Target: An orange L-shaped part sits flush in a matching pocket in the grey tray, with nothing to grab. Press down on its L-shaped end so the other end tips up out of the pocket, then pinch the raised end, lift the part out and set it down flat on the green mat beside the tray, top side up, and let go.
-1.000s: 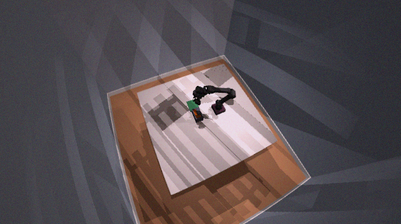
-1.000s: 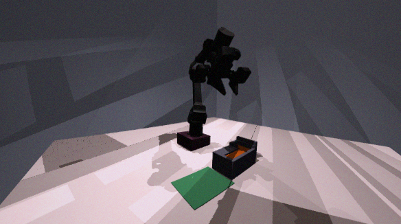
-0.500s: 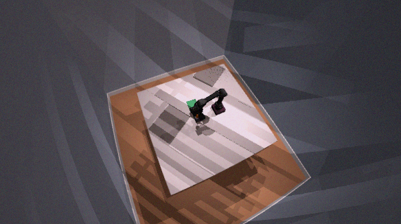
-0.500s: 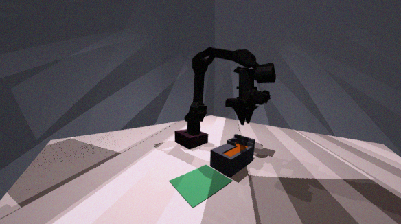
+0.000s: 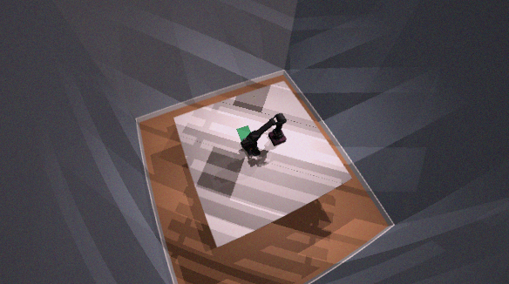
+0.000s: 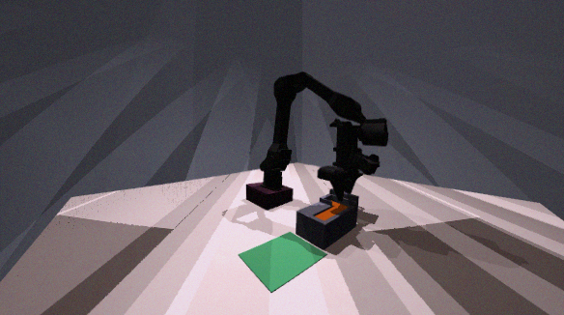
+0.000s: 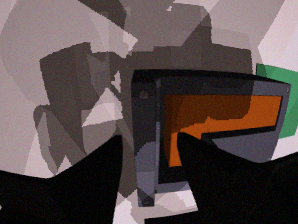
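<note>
The orange part [image 6: 329, 214] [image 7: 240, 111] lies in the pocket of the grey tray [image 6: 309, 228] [image 7: 146, 125], with no raised end that I can make out. My gripper [image 6: 341, 197] [image 7: 149, 140] points down at the tray's raised-wall end, partly open, with nothing between its fingers. In the wrist view the right fingertip overlaps the part's short leg and the left one is outside the tray wall; contact is unclear. The green mat [image 5: 243, 131] [image 6: 280, 261] [image 7: 288, 125] lies flat beside the tray. In the top view the arm hides the tray and part.
The arm's dark base [image 5: 277, 138] [image 6: 268, 196] stands behind and to the left of the tray in the exterior view. The tray has a raised wall [image 6: 352, 200] at the end near the fingers. Dark shadows of the arm cross the part and the pale table top [image 5: 279, 192].
</note>
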You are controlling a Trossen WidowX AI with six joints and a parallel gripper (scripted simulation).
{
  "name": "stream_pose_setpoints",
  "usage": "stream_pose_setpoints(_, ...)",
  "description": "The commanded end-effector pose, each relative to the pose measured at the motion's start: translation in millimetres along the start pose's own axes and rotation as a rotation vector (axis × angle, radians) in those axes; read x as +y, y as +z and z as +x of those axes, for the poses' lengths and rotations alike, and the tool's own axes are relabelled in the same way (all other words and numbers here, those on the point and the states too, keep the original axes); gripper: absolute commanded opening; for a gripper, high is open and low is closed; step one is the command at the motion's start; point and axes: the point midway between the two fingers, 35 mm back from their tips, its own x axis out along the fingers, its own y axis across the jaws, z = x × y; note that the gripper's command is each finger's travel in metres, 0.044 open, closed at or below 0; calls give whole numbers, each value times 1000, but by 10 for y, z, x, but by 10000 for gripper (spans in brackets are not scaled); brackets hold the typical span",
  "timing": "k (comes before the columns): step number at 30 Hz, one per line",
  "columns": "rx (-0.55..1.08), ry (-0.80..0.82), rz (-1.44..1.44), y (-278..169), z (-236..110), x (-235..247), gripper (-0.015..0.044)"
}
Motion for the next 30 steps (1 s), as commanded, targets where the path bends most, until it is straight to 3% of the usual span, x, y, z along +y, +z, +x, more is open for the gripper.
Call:
stream_pose_setpoints(1, 2, 1, 5, -6, 43, 2, 180)
stream_pose_setpoints(30, 2, 2, 5, -11, 378, 2, 180)
